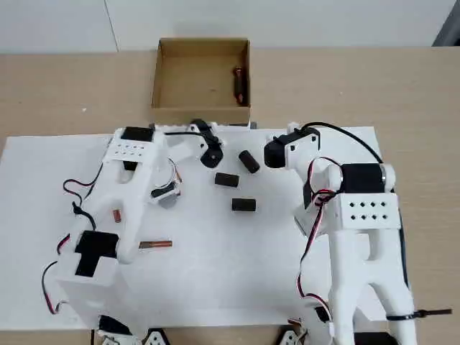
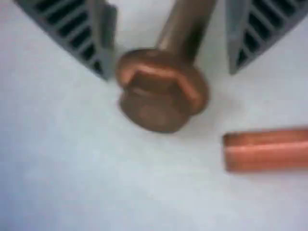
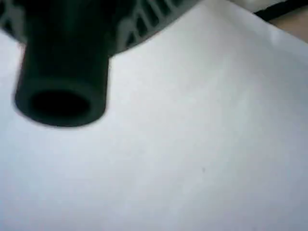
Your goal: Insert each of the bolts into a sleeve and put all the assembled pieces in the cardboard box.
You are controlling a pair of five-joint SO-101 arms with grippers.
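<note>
Bolt point(image 2: 161, 91) lying between parted jaws of left gripper point(image 2: 169, 70), seemingly lined up for pickup; sleeve point(image 3: 60, 77) clamped in right gripper point(image 1: 282, 152), bore outward to take it; one assembled piece point(image 1: 238, 83) in box point(image 1: 194, 75).

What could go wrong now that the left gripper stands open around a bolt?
The bolt lies off-centre in the left gripper. One finger is right at its head, so closing might push or roll it away instead of gripping the shaft. A second bolt lies close by and may be knocked.

White sheet point(image 1: 237, 266) over a light wooden table point(image 1: 65, 86), pale wall point(image 1: 287, 21) behind
</note>
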